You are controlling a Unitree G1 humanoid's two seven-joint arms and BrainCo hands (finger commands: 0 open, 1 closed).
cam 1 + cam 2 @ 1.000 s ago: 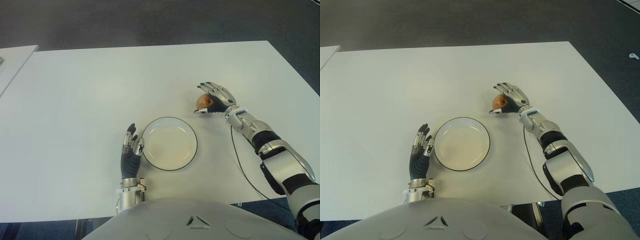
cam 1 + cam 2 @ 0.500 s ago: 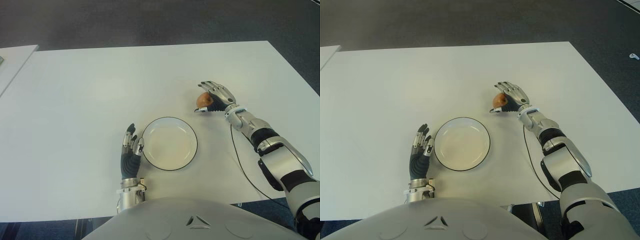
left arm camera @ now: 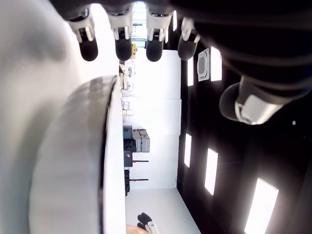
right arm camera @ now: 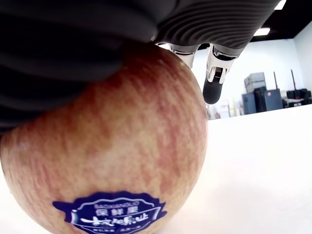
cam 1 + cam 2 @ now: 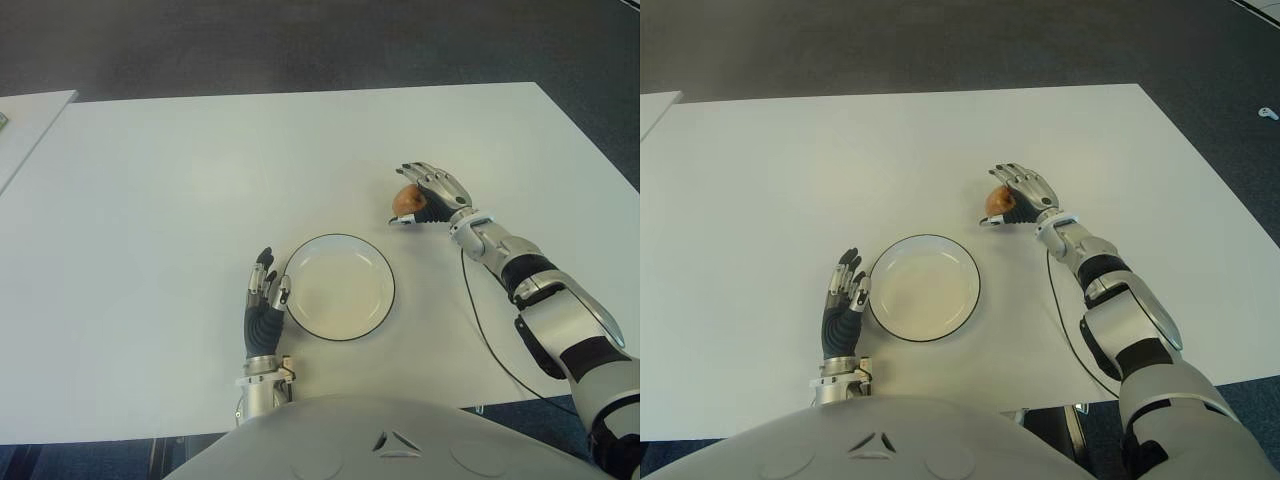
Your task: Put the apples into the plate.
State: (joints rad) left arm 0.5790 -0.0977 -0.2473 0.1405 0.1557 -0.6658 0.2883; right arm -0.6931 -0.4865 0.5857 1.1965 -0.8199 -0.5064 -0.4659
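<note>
Right wrist view, apple (image 4: 105,165), blue sticker (image 4: 109,212)

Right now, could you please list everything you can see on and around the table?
Red-yellow apple with a blue sticker: one, on the table right of and beyond the plate, under the right hand.
Round white plate with a dark rim: one, empty, near the table's front edge.
White table: one, over dark flooring.
Thin black cable: one, trailing along the right arm.
Right robot hand: fingers open around the apple.
Left robot hand: fingers extended, holding nothing, just left of the plate.
</note>
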